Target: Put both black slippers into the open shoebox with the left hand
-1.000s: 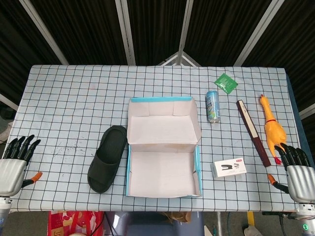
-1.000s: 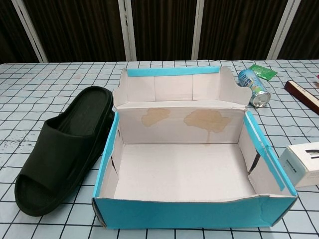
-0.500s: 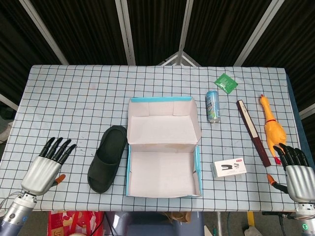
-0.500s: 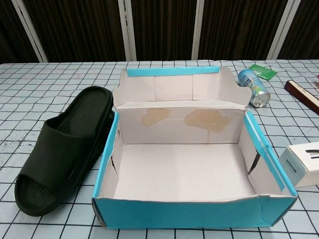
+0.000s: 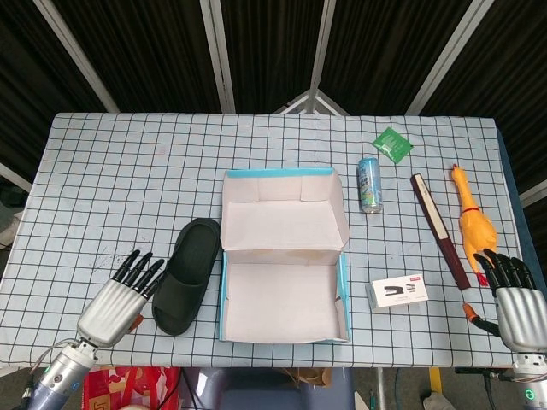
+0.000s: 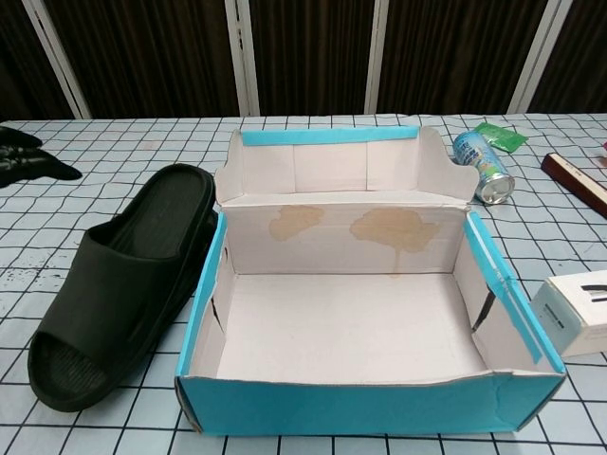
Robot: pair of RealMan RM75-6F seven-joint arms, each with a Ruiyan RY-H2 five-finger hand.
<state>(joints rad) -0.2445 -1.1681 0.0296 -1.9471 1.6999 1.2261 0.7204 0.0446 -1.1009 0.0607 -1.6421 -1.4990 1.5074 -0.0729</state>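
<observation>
One black slipper (image 5: 187, 274) lies on the checked tablecloth just left of the open shoebox (image 5: 283, 256); in the chest view the slipper (image 6: 121, 282) rests against the box's left wall (image 6: 204, 294). The box is empty, with a turquoise front wall and white inside. My left hand (image 5: 118, 297) hovers left of the slipper's toe end, fingers spread and empty; its dark fingertips (image 6: 28, 161) show at the chest view's left edge. My right hand (image 5: 515, 299) stays at the table's front right corner, fingers apart, holding nothing. No second slipper is in view.
A drinks can (image 5: 369, 184) lies right of the box, with a green packet (image 5: 392, 144) behind it. A dark long box (image 5: 439, 229) and a yellow rubber chicken (image 5: 472, 219) lie on the right. A white stapler box (image 5: 398, 292) sits beside the shoebox's right wall.
My left hand has moved right from the table's left edge to just beside the slipper's toe end, and its fingertips have entered the chest view. The right hand and the objects have stayed put.
</observation>
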